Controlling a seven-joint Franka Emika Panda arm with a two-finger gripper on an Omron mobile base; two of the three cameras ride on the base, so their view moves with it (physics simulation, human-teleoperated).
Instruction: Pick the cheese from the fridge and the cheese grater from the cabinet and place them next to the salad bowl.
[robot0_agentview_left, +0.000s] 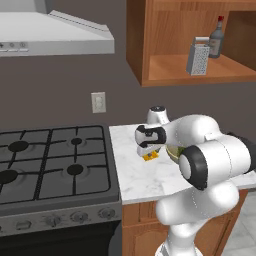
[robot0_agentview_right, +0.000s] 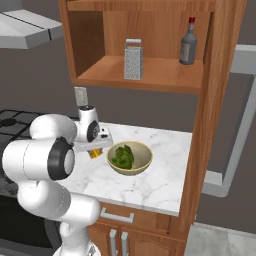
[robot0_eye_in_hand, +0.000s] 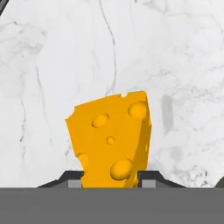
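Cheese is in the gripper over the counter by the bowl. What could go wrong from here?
1. The gripper pinches only the cheese at its lower edge; it could tip when released onto the marble counter.
2. The salad bowl sits close beside the hand; a sideways move might knock it.
3. The cheese grater shares its shelf with a bottle, which the reach could hit.

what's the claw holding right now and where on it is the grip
The claw is shut on the cheese, gripping the wedge by its two flat sides at the end nearest the hand, over the marble counter.
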